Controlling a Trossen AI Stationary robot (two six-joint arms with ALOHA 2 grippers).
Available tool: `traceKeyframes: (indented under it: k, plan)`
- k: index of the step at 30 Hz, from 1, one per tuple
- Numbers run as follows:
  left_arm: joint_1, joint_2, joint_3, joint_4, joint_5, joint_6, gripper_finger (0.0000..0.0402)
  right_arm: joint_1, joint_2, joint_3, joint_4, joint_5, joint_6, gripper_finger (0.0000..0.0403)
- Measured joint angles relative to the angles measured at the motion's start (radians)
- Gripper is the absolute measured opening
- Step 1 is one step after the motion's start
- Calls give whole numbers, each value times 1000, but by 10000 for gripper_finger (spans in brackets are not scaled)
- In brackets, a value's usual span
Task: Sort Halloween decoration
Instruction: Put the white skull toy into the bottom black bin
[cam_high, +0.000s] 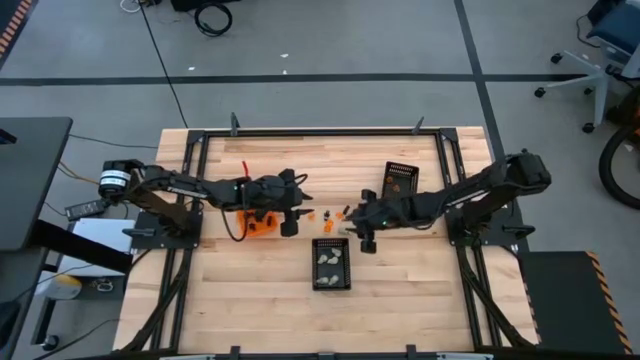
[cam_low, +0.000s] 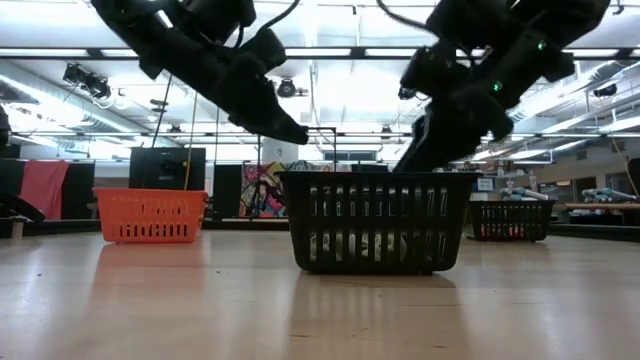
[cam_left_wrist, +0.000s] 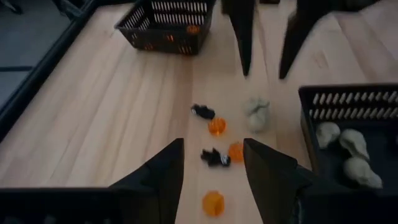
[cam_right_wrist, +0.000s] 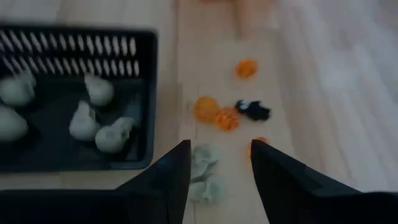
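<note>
Claws face each other mid-table: I see left claw (cam_left_wrist: 213, 171) open over a black piece (cam_left_wrist: 216, 157), right claw (cam_right_wrist: 219, 165) open over a pale piece (cam_right_wrist: 205, 177).

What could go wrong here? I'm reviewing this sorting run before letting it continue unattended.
Both grippers close in on one small cluster: the left gripper faces the right gripper's fingers across it, so the arms may collide. The orange pieces and a black piece lie close together, so open fingers could grab two colours. The pale piece lies by the black bin; descending fingers might catch its wall.
</note>
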Motion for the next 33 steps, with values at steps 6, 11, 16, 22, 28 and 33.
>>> traceKeyframes:
  k: [6, 11, 16, 22, 28, 33]
  plan:
    - [0, 0, -21, 54, -2, 16, 172, 1, 61, 4, 7, -16, 13, 220]
    - [1, 0, -20, 93, -1, 16, 172, -21, 107, 3, 3, -40, 27, 261]
    - [0, 10, -20, 129, -1, -3, 172, -24, 184, 3, 29, -48, 27, 265]
    - [1, 23, -20, 145, -1, -8, 172, -24, 225, 6, 57, -48, 34, 234]
    - [0, 23, -19, 152, -1, -30, 172, -23, 220, 5, 51, -52, 36, 174]
    - [0, 23, -19, 152, -1, -31, 172, -25, 203, 3, 13, -20, 22, 136]
